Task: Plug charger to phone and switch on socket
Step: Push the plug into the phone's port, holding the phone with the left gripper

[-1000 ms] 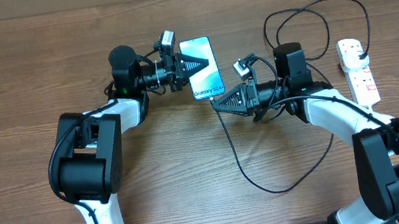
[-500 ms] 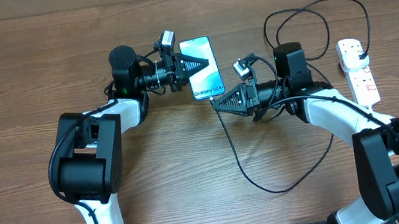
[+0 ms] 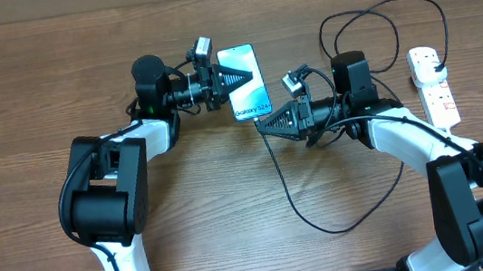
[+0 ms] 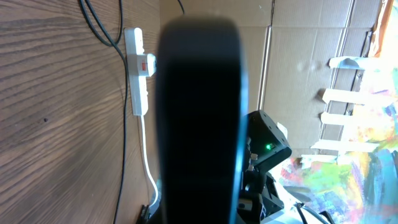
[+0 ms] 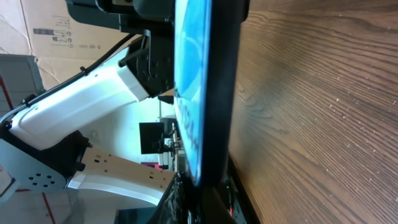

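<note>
There are two arms at the wooden table [image 3: 17, 88], and one each of phone, charger cable and power strip. The left gripper [image 3: 220, 81] is clamped on the left edge of the phone [image 3: 255, 96], whose lit screen faces up. The right gripper [image 3: 260, 124] is pinched to a point just below the phone's near end, gripping the tip end of the black charger [image 3: 286, 194]. From there the cable drops toward the front of the table, loops back up behind the right arm and ends at the far end of the white power strip [image 3: 434, 88]. The strip lies flat at the right, well apart from the phone. From the right wrist camera, the phone's edge [image 5: 214, 93] takes up only a strip in the middle of the view, close up.
</note>
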{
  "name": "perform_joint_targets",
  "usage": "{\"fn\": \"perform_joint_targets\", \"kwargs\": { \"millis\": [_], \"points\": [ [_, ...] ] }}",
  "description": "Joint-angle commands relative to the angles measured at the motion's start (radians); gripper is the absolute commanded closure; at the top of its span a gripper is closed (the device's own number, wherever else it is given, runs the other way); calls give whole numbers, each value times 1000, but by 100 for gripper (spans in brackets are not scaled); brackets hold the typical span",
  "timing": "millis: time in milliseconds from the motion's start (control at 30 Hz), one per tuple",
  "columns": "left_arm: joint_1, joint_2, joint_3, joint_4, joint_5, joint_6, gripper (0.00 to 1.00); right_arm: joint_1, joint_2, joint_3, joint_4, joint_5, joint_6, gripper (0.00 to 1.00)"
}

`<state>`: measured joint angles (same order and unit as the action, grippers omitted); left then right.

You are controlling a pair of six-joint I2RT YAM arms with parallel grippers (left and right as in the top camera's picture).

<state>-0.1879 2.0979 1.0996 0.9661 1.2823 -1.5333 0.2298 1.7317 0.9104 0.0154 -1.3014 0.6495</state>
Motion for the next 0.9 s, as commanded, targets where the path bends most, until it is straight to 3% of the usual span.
{"fn": "perform_joint_targets", "kwargs": {
  "millis": [0, 867],
  "points": [
    [4, 7, 23, 11, 8, 30, 96, -3, -28, 3, 10, -28, 6, 96],
    [4, 7, 23, 11, 21, 29, 96, -3, -28, 3, 7, 45, 10, 96]
  ]
}}
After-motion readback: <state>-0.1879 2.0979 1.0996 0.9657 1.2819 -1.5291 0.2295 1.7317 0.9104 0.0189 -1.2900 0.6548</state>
